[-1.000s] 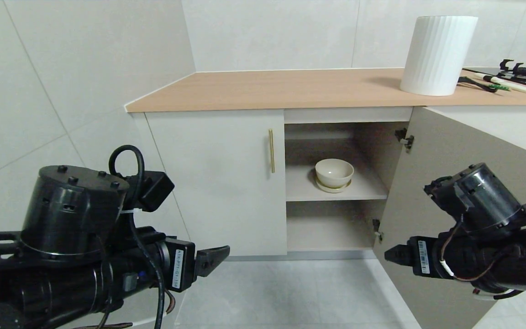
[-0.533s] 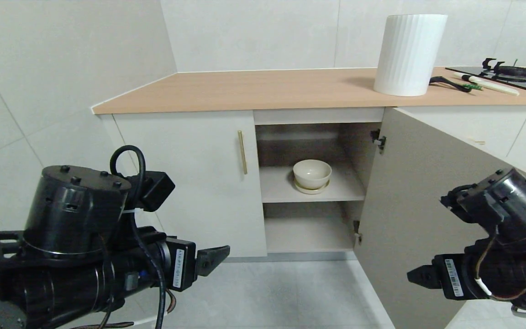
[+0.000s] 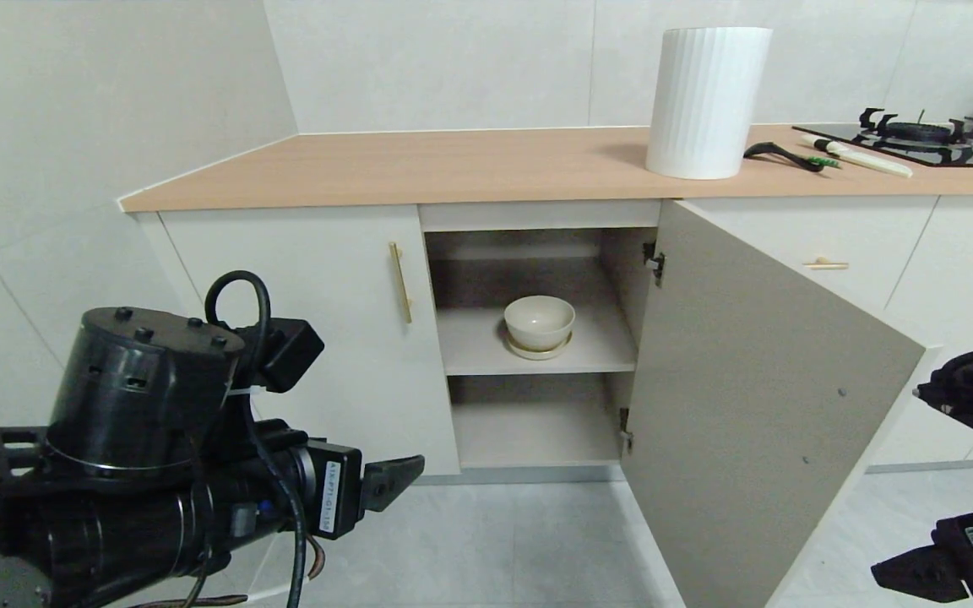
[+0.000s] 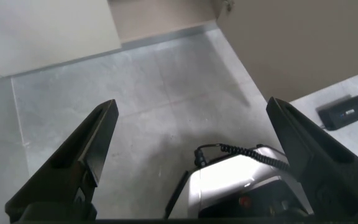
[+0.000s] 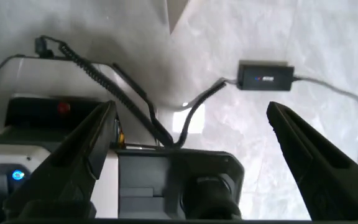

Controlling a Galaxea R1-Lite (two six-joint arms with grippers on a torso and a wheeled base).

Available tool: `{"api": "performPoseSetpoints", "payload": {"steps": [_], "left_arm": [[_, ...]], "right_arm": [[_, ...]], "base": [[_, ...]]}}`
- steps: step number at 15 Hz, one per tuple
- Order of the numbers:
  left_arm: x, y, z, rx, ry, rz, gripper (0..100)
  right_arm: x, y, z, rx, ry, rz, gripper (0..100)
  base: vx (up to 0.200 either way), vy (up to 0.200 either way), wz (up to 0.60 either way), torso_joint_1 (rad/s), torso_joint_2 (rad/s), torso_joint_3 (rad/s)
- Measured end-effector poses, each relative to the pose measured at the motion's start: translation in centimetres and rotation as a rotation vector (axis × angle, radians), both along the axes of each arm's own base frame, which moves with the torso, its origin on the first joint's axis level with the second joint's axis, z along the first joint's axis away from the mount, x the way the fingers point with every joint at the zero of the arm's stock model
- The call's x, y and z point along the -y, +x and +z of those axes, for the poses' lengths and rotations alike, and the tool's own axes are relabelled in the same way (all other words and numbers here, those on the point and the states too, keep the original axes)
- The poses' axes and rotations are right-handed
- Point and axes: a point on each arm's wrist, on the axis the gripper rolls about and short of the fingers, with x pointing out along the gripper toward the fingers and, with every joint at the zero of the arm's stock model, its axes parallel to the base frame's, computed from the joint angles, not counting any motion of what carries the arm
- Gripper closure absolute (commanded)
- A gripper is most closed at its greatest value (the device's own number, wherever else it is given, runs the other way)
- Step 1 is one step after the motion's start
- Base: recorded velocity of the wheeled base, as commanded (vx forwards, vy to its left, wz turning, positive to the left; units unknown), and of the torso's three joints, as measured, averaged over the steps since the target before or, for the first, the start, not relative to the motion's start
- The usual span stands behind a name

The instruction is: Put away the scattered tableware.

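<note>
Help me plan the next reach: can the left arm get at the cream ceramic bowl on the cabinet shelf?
Probably yes: the grey cabinet door stands wide open, and nothing lies between the cream ceramic bowl on the shelf and the open left pincer.

Head camera swung right. Right gripper (image 3: 902, 576) pulled rightward, away from cabinet door (image 3: 757, 405).

Ahead of and above left gripper (image 4: 191, 106): cabinet (image 3: 301, 338), left door shut, brass handle (image 3: 402, 283), wood counter (image 3: 419, 165) on top. Right door (image 3: 757, 405) swung open, standing between both grippers. High above right gripper (image 5: 190, 107): white ribbed cylinder (image 3: 706, 101), two utensils (image 3: 824, 159) just beside it, stove (image 3: 917, 139) past them. Power brick (image 5: 266, 74) on floor (image 3: 520, 540) beneath right gripper.
</note>
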Motion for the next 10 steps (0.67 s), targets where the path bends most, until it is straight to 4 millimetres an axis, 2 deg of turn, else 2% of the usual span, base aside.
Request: {"api": "performPoseSetpoints", "payload": {"steps": [2,4,10], "left_arm": [[0.0,0.0,0.0,0.0,-0.001,0.0,0],[0.0,0.0,0.0,0.001,-0.001,-0.001,0],[0.0,0.0,0.0,0.001,-0.002,-0.002,0]], "right_arm": [[1.2,0.1,0.9,-0.009,-0.016,-0.068,0],[2.8,1.1,1.5,0.006,-0.037,-0.164,0],[7.7,5.2,2.4,0.126,-0.059,-0.404,0]], "base": [[0.0,0.0,0.0,0.0,0.0,0.0],[0.0,0.0,0.0,0.0,0.0,0.0],[0.0,0.0,0.0,0.0,0.0,0.0]]}}
